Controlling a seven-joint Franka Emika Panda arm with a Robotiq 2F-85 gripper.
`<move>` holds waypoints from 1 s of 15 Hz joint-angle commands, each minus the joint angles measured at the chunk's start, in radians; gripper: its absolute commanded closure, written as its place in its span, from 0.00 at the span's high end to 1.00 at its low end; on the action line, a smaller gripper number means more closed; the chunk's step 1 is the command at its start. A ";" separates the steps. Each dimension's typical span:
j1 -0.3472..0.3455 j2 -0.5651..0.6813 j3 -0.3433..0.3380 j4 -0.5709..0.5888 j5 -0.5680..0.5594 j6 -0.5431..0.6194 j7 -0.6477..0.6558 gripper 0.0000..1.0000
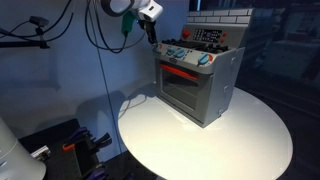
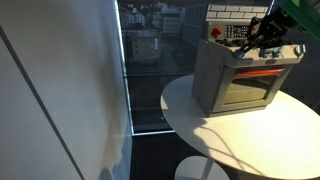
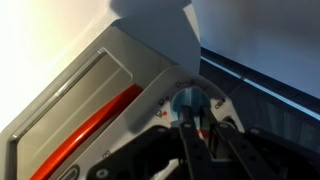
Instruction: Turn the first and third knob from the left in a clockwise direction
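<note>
Claw (image 3: 196,126), narrow and shut, at blue knob (image 3: 192,100) on toy oven (image 1: 196,92) top front edge; open tabletop (image 1: 252,142) around.

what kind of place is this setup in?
Probably an office or lab high in a city building, not a real kitchen: a toy oven sits on a round white table, beside a tall window looking down on lit buildings.
</note>
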 commanded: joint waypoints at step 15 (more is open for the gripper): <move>0.018 -0.042 -0.005 -0.011 0.315 -0.006 -0.007 0.05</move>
